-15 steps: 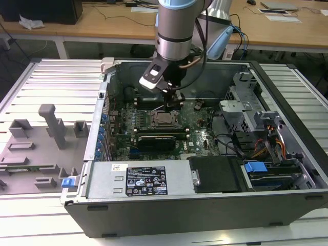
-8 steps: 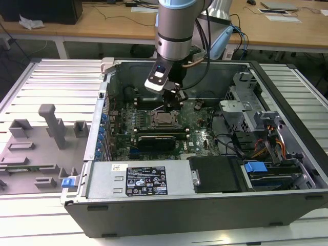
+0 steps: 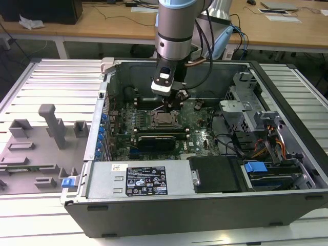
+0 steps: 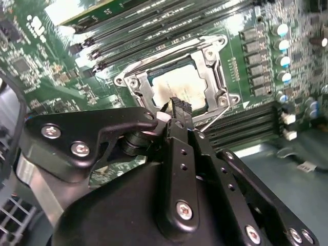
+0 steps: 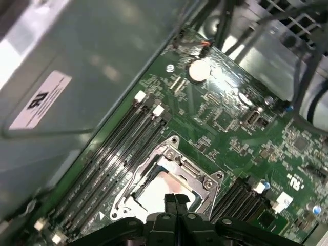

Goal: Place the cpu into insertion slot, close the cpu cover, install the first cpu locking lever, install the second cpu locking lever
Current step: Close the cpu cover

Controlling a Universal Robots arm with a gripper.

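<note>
- Pincer [image 5: 176,201]: in both wrist views the two fingers are pressed together, with nothing pinched between them.
- The cpu [image 5: 163,185] sits in the insertion slot [image 3: 163,119], just beyond and below the fingertips. Its pale top shows through the window of the cpu cover [image 5: 193,170].
- We judge the cover to be lying down flat over the chip, not raised.
- Key relation: the closed tips hang over the socket edge nearest the pincer, close above the frame. We cannot tell whether they touch it.
- Second wrist view: the pincer [image 4: 179,105] points at the cpu [image 4: 177,84]. A thin wire rod [image 4: 215,119] lies at one side of the cpu cover [image 4: 138,87], long axis at a slant to that edge. It is likely a locking lever; we cannot tell whether it is latched.
- First wrist view: it adds the green motherboard [image 5: 230,123] on the far side of the socket, but the rod is not clear there.
- Exterior view: the pincer [image 3: 173,102] reaches steeply down into the open computer case [image 3: 205,215], with the socket almost directly beneath it.
</note>
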